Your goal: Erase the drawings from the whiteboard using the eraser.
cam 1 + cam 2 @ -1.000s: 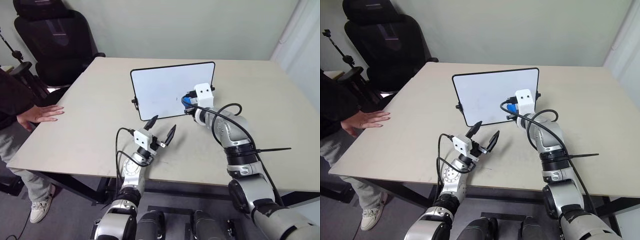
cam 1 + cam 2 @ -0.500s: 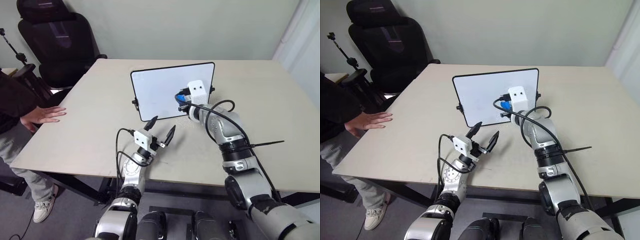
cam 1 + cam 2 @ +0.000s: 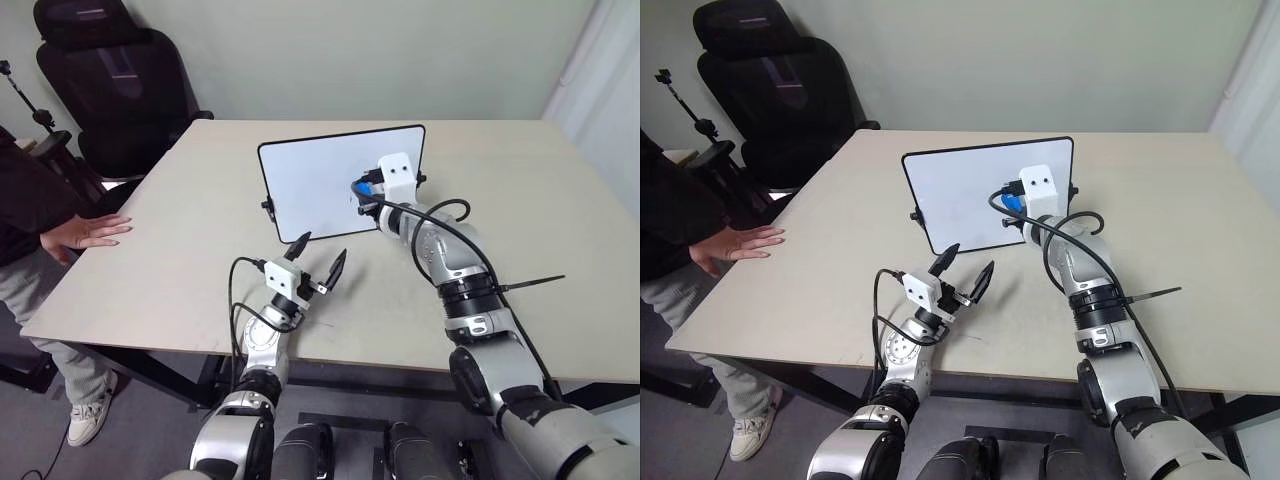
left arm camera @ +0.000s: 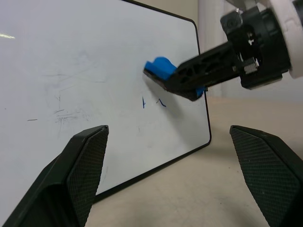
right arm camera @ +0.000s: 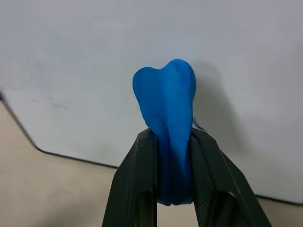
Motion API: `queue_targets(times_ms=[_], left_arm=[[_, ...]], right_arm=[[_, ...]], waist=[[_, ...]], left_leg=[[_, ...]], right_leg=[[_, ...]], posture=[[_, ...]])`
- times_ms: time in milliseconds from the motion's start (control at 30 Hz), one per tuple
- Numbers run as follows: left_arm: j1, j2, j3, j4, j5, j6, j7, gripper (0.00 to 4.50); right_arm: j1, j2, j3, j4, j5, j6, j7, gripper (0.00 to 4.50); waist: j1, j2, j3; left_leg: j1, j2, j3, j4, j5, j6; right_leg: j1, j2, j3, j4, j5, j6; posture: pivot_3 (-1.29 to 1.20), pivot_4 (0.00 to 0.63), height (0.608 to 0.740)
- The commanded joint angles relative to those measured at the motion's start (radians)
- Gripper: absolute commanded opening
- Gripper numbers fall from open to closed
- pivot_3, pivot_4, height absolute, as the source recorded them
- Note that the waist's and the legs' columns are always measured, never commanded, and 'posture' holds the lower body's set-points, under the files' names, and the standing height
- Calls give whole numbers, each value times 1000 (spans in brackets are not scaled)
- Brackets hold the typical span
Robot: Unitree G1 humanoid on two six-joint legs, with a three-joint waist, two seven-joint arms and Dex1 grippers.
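Note:
The whiteboard (image 3: 310,185) stands upright at the middle of the table, leaning back. Faint dark-blue strokes of the drawings (image 4: 161,102) sit on its lower right part. My right gripper (image 3: 367,190) is shut on the blue eraser (image 5: 168,104) and holds it at the board's face, just above the strokes (image 5: 199,126). I cannot tell whether the eraser (image 4: 158,68) touches the board. My left gripper (image 3: 318,256) is open in front of the board's lower edge, with nothing between its fingers.
A person's hand (image 3: 88,230) lies flat on the table's left edge. A black office chair (image 3: 110,80) stands behind the far left corner. Bare tabletop (image 3: 520,190) stretches to the right of the board.
My right gripper has carried the eraser a little to the left and up along the board. The left gripper has stayed put.

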Motion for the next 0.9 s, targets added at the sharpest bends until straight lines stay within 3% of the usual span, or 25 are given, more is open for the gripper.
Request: queue_targets(times_ms=[33, 433, 633, 900], left_arm=[[53, 1, 3, 9, -7, 25, 2, 4500], [38, 20, -25, -218, -7, 209, 49, 4500], [68, 8, -74, -333, 34, 305, 94, 4500], [78, 27, -92, -457, 41, 416, 140, 4500]], right_arm=[[46, -4, -1, -137, 24, -30, 29, 777], [201, 4, -31, -341, 68, 43, 5, 777], [219, 15, -48, -363, 76, 71, -10, 777], [220, 13, -41, -374, 69, 75, -11, 777]], waist=[[0, 0, 0], [-1, -7, 4], [1, -17, 11], [11, -19, 12]], left_leg=[[0, 0, 0, 0, 0, 0], [-4, 0, 0, 0, 0, 0], [-10, 0, 0, 1, 7, 0], [-17, 0, 0, 9, 10, 1]], right_leg=[[0, 0, 0, -1, 0, 0], [-1, 0, -1, -6, 0, 0], [-6, 0, -2, -6, 5, -1], [-9, 0, -2, -8, 6, 1]], posture=[[0, 150, 740], [0, 150, 740], [0, 150, 740], [0, 150, 740]])
